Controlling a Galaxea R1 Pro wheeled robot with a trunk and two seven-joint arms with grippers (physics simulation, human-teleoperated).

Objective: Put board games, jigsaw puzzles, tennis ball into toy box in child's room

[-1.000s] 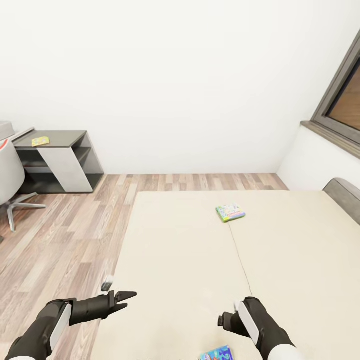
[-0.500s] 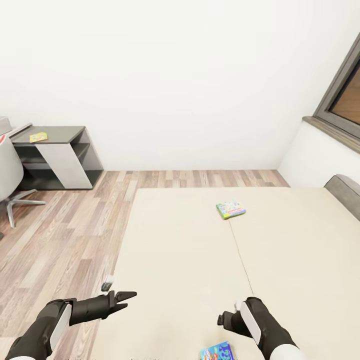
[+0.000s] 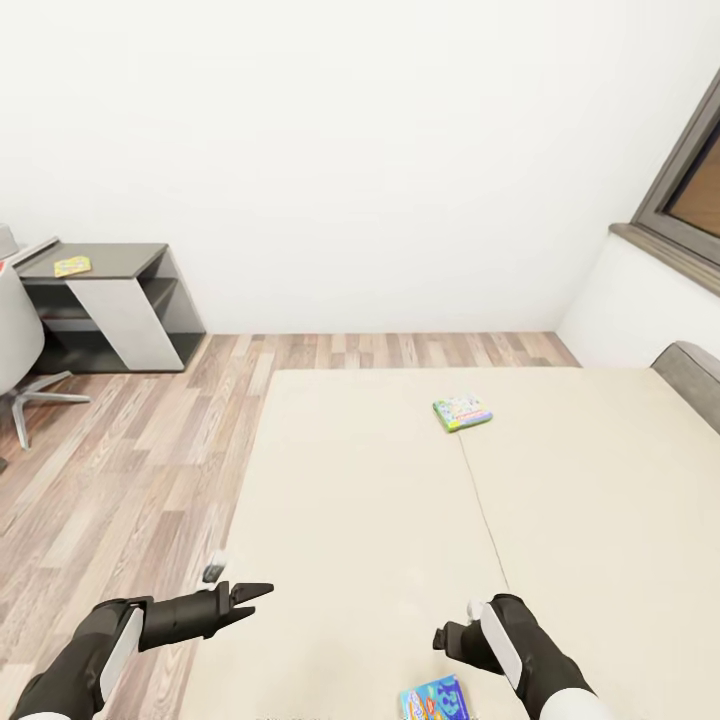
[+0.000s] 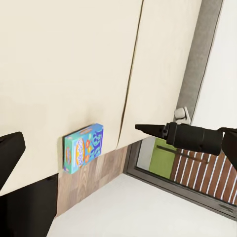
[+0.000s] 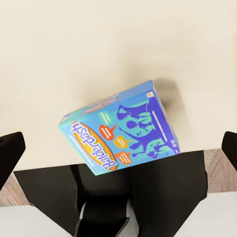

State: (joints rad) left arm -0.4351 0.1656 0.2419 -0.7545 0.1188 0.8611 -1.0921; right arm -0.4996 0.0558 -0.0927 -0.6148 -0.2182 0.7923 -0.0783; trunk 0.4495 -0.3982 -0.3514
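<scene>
Two board games lie on the beige bed [image 3: 380, 500]. A green, many-coloured one [image 3: 461, 412] rests flat near the bed's far edge, far ahead of both arms. A blue Balderdash box [image 3: 432, 697] lies at the near edge of the bed, just below my right gripper [image 3: 449, 640]. The right wrist view has that box [image 5: 118, 133] between the widely parted fingers of the open right gripper [image 5: 118, 145], which holds nothing. My left gripper [image 3: 255, 592] hovers by the bed's left edge, open and empty [image 4: 79, 132], with the blue box [image 4: 84, 148] beyond it.
A dark grey desk [image 3: 110, 262] stands against the far wall at left, with a flat yellow-green item [image 3: 72, 266] on it. A grey swivel chair [image 3: 15, 345] sits beside it. Wood floor [image 3: 120, 470] lies left of the bed; a window [image 3: 690, 190] and headboard [image 3: 690, 380] are at right.
The whole picture has shifted a little, so the camera moved. More of the blue box shows at the bottom edge. Both arms keep the same pose.
</scene>
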